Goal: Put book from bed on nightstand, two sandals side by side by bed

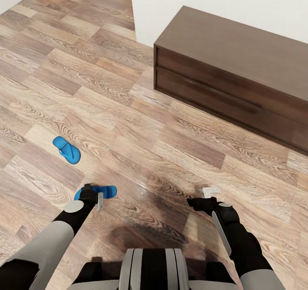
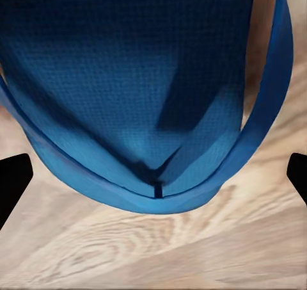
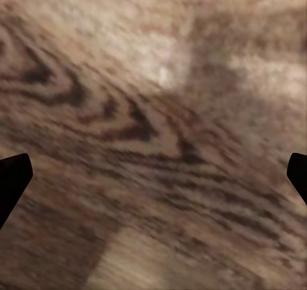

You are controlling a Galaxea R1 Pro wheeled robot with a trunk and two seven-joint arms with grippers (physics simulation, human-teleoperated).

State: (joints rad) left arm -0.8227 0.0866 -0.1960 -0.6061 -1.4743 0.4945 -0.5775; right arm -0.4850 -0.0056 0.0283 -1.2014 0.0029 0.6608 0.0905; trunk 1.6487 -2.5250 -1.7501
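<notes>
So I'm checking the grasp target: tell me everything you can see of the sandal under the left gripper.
The near sandal is a flat, bright blue flip-flop lying on the wood floor. The left wrist view shows a textured sole and a thong strap. The left gripper, open, is right above one end; contact is unclear.

A long, low dark-brown cabinet with two wide drawer fronts stands against a white wall, well ahead of the right jaws. Wood-plank floor in mixed brown and pale tones runs under both sets of jaws and past the wall's corner, ahead of the left jaws. A dark shadow lies on the planks between them.
</notes>
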